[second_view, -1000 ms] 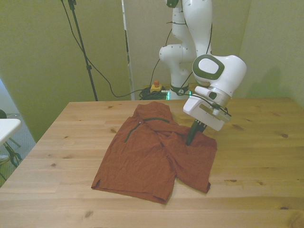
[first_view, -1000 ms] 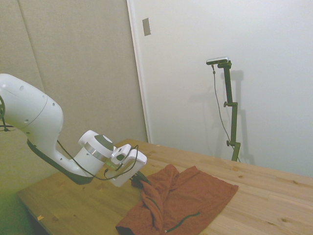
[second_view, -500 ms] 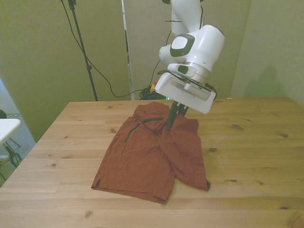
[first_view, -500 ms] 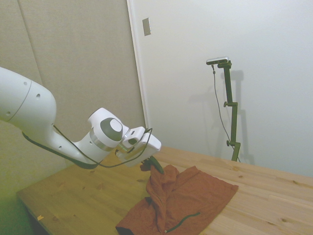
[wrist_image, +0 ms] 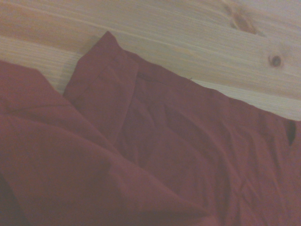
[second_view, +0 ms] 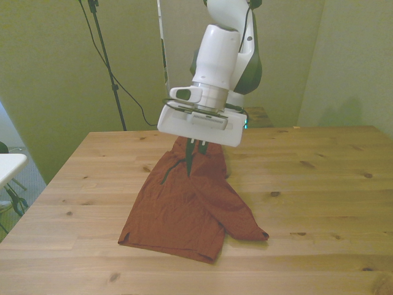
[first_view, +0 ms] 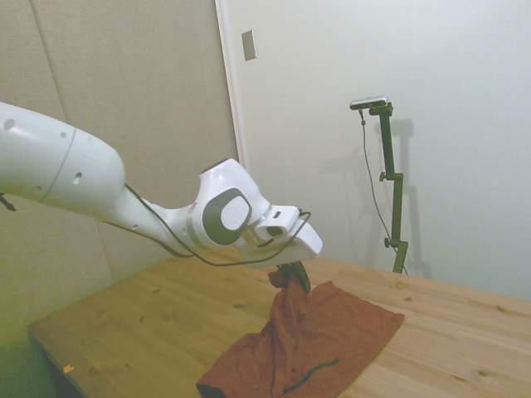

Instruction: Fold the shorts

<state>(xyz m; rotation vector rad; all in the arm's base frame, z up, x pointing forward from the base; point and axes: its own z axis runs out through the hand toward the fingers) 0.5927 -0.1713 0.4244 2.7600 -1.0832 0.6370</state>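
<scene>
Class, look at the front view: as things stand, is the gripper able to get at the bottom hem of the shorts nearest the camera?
Probably not right now. The gripper is shut on the shorts near their far end, holding a fold lifted above the table. Nothing lies over the near hem, but the gripper would have to let go first.

shorts (second_view: 184, 212) — rust-red, wrinkled | one edge lifted, rest draped on table | dark zipper visible
</scene>
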